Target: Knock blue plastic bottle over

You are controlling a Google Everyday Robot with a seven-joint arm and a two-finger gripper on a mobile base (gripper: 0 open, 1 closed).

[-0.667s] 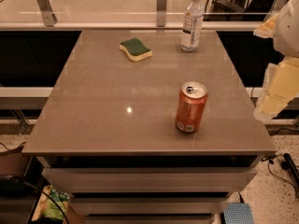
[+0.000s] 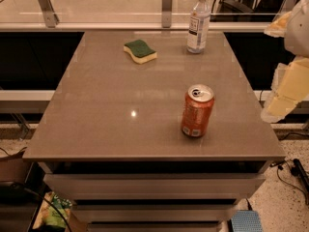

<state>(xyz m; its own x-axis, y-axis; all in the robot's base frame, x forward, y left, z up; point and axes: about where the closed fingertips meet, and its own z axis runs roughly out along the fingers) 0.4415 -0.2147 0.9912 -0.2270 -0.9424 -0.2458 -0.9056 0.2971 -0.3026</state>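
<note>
The blue plastic bottle (image 2: 198, 22), clear with a white cap and white label, stands upright at the far right of the grey table (image 2: 106, 110). My gripper (image 2: 287, 88) shows as pale yellowish-white parts at the right edge of the view, beside the table's right edge. It is well short of the bottle, to the bottle's near right, and touches nothing.
An orange soda can (image 2: 197, 111) stands upright at the near right of the table, between my gripper's side and the middle. A green and yellow sponge (image 2: 140, 50) lies at the far centre-left. A railing with metal posts (image 2: 167, 4) runs behind the table. Drawers sit below it.
</note>
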